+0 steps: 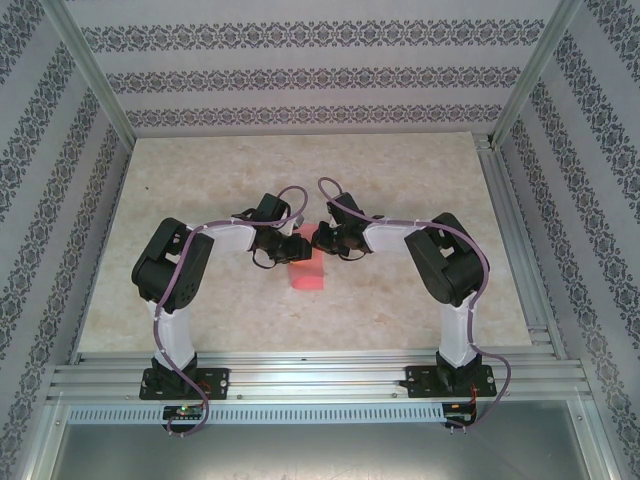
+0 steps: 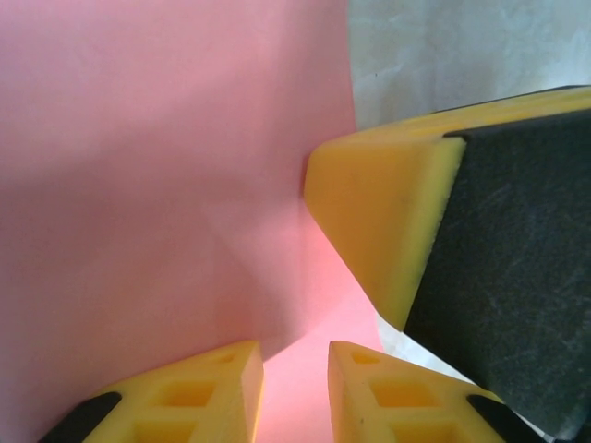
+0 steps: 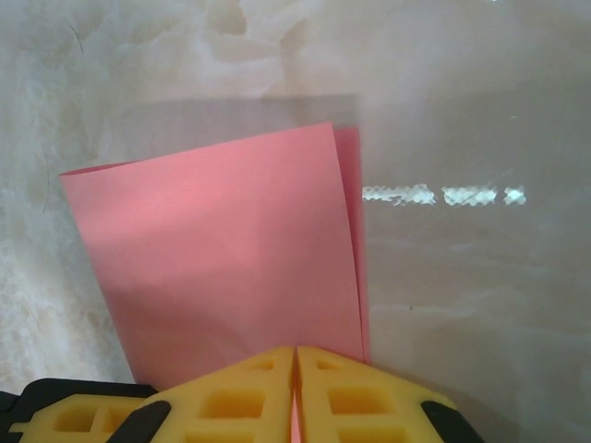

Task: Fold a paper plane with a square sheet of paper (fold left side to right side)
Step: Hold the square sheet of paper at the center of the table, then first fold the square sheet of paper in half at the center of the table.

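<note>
Your right gripper was nearly shut and down on the square sheet of paper. The sheet was folded double over the table, its long axis running straight away from the fingertips, with both layers showing along its right edge. Your left gripper stood narrowly parted over the sheet, just beside the right one, and I couldn't tell whether it touched the paper. From above, both grippers covered the sheet's middle.

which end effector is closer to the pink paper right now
Right. The right end effector is nearly shut and down on the pink paper. The left end effector sits over the sheet with its jaws slightly apart, not gripping.
</note>
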Robot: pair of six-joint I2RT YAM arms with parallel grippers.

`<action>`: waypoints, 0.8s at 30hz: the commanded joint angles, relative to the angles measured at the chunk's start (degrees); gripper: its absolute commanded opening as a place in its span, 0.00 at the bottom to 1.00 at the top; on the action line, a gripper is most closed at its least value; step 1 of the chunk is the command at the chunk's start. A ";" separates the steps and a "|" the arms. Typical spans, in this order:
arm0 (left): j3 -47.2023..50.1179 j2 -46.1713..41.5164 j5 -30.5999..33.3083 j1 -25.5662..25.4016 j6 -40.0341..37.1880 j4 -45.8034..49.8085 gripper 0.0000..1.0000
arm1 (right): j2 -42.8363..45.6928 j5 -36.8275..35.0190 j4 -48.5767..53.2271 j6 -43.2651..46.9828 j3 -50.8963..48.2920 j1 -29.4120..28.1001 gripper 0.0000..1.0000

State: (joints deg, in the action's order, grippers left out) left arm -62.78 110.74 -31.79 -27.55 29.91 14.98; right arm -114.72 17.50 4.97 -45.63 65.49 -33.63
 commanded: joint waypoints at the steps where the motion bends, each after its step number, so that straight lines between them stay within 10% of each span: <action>1: 1.87 1.79 2.71 -0.81 -1.70 0.41 0.31 | -2.59 -3.17 7.66 3.31 0.29 -0.03 0.10; 24: 12.75 -7.32 -3.45 -1.12 -4.66 -0.70 0.35 | -4.38 -8.70 14.22 6.85 1.65 -0.11 0.10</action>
State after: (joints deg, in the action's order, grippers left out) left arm -53.15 104.68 -34.26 -27.92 26.09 8.32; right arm -115.50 15.94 10.74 -40.40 68.53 -33.87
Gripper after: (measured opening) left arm 0.351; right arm 0.104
